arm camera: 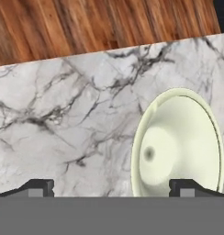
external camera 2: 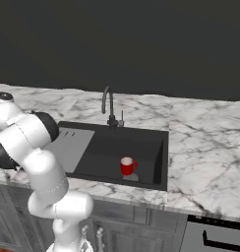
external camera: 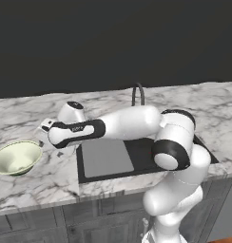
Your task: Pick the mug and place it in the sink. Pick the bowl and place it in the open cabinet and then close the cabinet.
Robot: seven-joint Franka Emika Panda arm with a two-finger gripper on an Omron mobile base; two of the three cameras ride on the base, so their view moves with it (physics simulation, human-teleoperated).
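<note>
The red mug stands upright on the floor of the black sink, near its front wall. A pale cream-green bowl rests on the marble counter left of the sink. My arm stretches left over the drainboard. The gripper hovers just right of the bowl and above the counter, touching nothing. In the hand view the gripper is open, with the bowl off to the right by one fingertip. Nothing is between the fingers. The cabinet is below the counter.
A dark curved faucet rises behind the basin. The grey drainboard lies under my forearm. The counter's edge runs past the bowl, with wood floor beyond. Marble counter extends right of the sink.
</note>
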